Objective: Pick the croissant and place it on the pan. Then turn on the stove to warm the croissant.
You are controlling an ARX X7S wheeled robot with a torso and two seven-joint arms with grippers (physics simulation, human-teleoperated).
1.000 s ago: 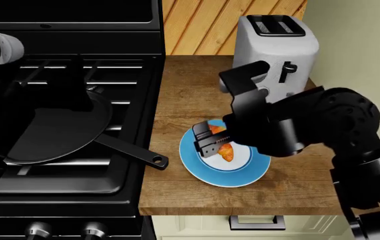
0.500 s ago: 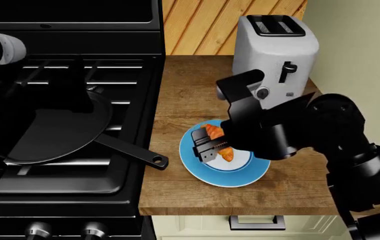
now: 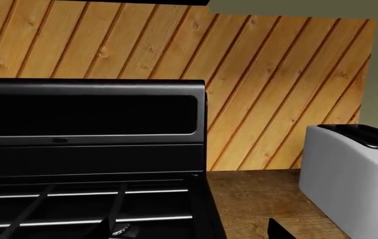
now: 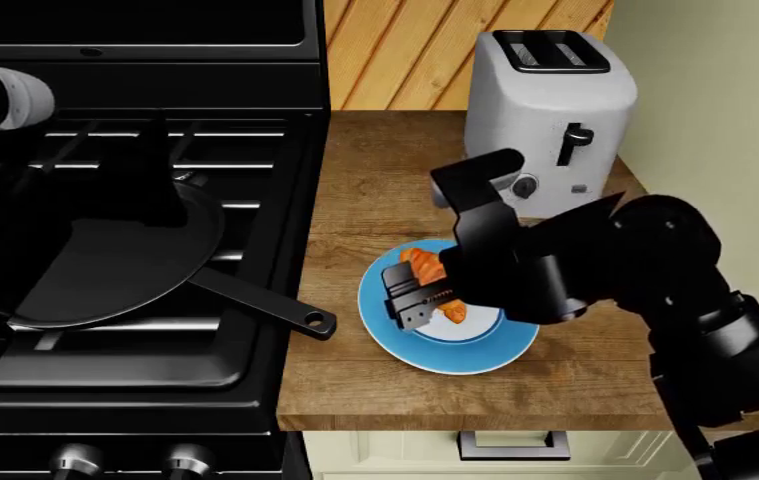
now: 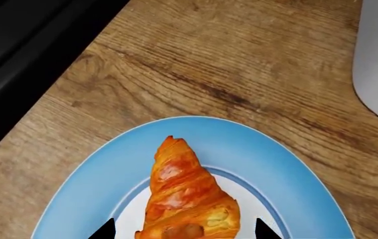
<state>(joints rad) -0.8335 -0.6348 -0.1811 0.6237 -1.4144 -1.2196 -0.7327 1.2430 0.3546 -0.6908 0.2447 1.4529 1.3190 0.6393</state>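
Observation:
The croissant (image 5: 185,194) lies on the blue-rimmed plate (image 5: 95,179) on the wooden counter. In the head view the croissant (image 4: 422,265) is partly hidden by my right gripper (image 4: 435,290). That gripper (image 5: 183,233) is open, with one fingertip (image 5: 102,231) on each side of the pastry's wide end and a small gap to it. The black pan (image 4: 112,260) sits on the stove (image 4: 259,180) at the left, its handle pointing toward the plate. My left arm is a dark shape over the stove's back left. Its gripper does not show clearly.
A grey-white toaster (image 4: 546,110) stands behind the plate, also in the left wrist view (image 3: 355,174). The stove's backguard (image 3: 89,114) and a wooden plank wall rise behind. Two knobs (image 4: 79,462) show at the stove's front. The counter's front edge is near the plate.
My right arm has shifted slightly left and settled lower over the plate, bringing the fingers around the croissant. The croissant, the pan and my left arm have not moved.

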